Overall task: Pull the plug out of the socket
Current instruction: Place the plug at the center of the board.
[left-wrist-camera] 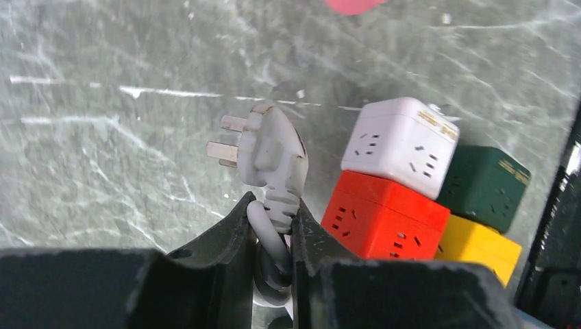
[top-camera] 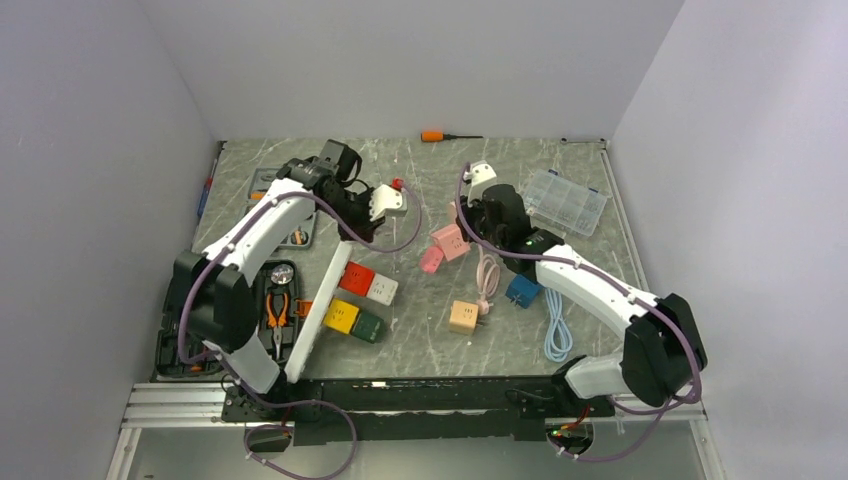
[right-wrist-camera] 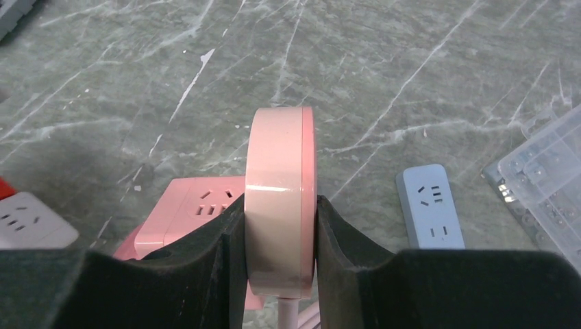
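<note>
The table (top-camera: pixel 420 345) is grey-green stone with pale veins, closed in by plain pale walls (top-camera: pixel 420 60) on the left, right and far sides. The left gripper (left-wrist-camera: pixel 273 214) is clamped narrowly on the cord neck of the white plug (left-wrist-camera: pixel 270 154). The plug's prongs are bare and point out over the open surface, clear of any outlet. The socket (top-camera: pixel 322 310) lies diagonally at the near left. It sits between the open tool case (top-camera: pixel 270 300) and a cluster of red (left-wrist-camera: pixel 387 223), white (left-wrist-camera: pixel 401 147), green (left-wrist-camera: pixel 483 185) and yellow (left-wrist-camera: pixel 479 250) cube adapters. Whether it lies flat or leans on the case is hard to tell from above. Right of centre, the right gripper (right-wrist-camera: pixel 281 199) is closed on a round pink disc (right-wrist-camera: pixel 281 164), held on edge. A pink cube adapter (right-wrist-camera: pixel 195 205) lies just left of the disc and a light-blue strip (right-wrist-camera: pixel 428 205) to its right. A clear compartment box (top-camera: pixel 567 200) sits at the far right.
</note>
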Robot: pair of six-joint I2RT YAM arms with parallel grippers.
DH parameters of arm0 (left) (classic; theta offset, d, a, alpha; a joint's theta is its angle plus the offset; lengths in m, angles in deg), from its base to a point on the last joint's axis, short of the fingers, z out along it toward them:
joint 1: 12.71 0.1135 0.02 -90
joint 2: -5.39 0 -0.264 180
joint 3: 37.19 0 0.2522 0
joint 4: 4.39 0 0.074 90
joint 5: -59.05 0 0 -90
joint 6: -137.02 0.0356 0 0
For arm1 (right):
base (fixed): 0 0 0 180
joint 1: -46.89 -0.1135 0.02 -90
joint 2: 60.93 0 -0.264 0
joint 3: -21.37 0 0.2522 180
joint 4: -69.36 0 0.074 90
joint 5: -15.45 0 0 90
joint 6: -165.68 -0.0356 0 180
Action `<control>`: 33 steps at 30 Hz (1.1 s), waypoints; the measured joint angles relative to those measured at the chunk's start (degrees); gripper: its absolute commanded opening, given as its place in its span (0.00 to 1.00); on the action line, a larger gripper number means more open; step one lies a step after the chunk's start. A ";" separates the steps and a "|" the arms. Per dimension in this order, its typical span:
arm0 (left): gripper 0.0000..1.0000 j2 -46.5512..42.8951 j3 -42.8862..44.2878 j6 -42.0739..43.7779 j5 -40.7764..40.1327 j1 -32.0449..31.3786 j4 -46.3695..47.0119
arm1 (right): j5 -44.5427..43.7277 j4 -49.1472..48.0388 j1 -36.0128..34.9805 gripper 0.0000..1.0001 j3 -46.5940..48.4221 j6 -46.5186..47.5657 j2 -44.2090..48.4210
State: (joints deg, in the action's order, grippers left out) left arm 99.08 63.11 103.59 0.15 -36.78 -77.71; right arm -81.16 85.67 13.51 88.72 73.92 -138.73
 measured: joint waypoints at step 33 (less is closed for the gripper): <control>0.95 22.36 15.52 -27.58 -4.07 5.77 4.61 | 3.04 3.21 0.22 0.00 -7.21 -5.53 16.50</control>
State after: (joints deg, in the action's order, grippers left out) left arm 121.44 78.63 76.01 -3.92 -31.01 -73.09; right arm -78.13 88.88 13.73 81.50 68.39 -122.22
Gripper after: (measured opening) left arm 0.878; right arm 0.364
